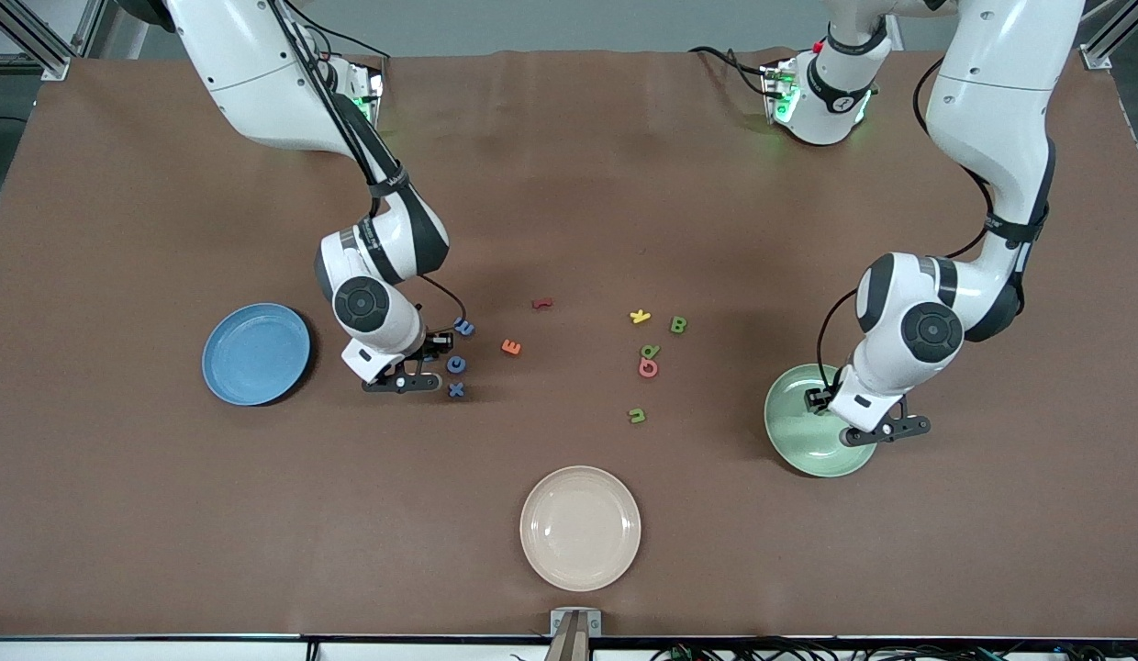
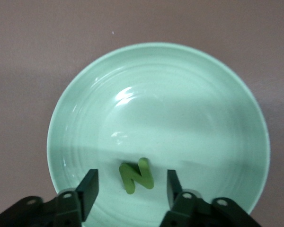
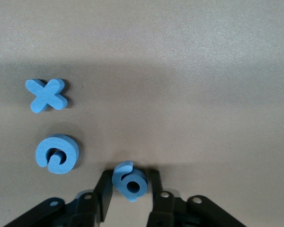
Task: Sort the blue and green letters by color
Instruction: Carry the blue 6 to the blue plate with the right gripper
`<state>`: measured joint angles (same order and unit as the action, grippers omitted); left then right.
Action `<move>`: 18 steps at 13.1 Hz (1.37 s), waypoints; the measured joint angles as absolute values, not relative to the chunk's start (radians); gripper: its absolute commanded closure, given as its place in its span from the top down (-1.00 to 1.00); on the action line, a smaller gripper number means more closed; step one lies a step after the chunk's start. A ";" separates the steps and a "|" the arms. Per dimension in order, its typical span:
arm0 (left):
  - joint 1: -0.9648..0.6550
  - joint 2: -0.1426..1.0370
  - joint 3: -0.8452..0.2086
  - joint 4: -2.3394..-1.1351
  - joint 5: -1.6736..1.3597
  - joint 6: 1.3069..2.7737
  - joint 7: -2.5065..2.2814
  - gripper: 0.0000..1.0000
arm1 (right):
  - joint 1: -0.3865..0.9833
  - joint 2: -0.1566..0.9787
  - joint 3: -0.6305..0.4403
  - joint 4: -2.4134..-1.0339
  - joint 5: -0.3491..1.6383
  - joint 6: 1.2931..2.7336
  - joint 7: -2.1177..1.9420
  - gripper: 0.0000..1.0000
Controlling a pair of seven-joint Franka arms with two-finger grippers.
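Note:
My right gripper [image 1: 435, 349] is down at the table, closing on a blue G [image 3: 130, 181]. Beside it lie a blue C [image 1: 456, 364], a blue X [image 1: 456, 390] and a blue E [image 1: 464, 327]; the C [image 3: 57, 154] and X [image 3: 46, 94] also show in the right wrist view. My left gripper [image 1: 821, 401] hangs open over the green plate [image 1: 789, 433]. A green N [image 2: 137, 176] lies in that plate [image 2: 180, 90] between the fingers, touching neither. A green B [image 1: 678, 324], a green P-like piece [image 1: 651, 351] and a green U [image 1: 637, 416] lie mid-table.
A blue plate [image 1: 256, 353] sits toward the right arm's end. A beige plate [image 1: 580, 526] sits nearest the front camera. An orange E [image 1: 511, 347], a dark red letter [image 1: 541, 303], a yellow K [image 1: 640, 317] and a pink Q [image 1: 648, 368] lie among the letters.

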<state>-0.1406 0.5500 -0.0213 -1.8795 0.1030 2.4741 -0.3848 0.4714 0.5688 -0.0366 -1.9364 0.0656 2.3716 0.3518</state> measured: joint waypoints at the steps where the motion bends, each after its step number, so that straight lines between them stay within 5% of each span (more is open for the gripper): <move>1: -0.141 0.539 -0.038 -1.874 0.103 2.474 -0.388 1.00 | 0.472 0.568 -0.037 -1.936 0.071 2.374 0.352 -0.65; 5: -0.184 0.519 -0.170 -1.858 0.103 2.474 -0.530 0.84 | 0.472 0.567 -0.039 -1.936 0.075 2.378 0.353 -0.70; 9: -0.366 0.583 -0.179 -1.767 0.107 2.474 -0.614 0.70 | 0.447 0.500 -0.056 -1.931 0.075 2.306 0.320 -0.70; 13: -0.463 0.726 -0.177 -1.636 0.134 2.477 -0.693 0.36 | 0.291 0.356 -0.065 -1.954 0.075 2.170 0.052 -0.70; 18: -0.468 0.826 -0.173 -1.511 0.135 2.483 -0.821 0.22 | 0.076 0.326 -0.071 -2.050 0.075 2.233 -0.260 -0.70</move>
<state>-0.4682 0.8260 -0.1730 -1.5114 0.1348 2.4831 -0.8213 0.0764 0.3259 -0.0709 -2.0499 0.0752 2.2332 -0.2599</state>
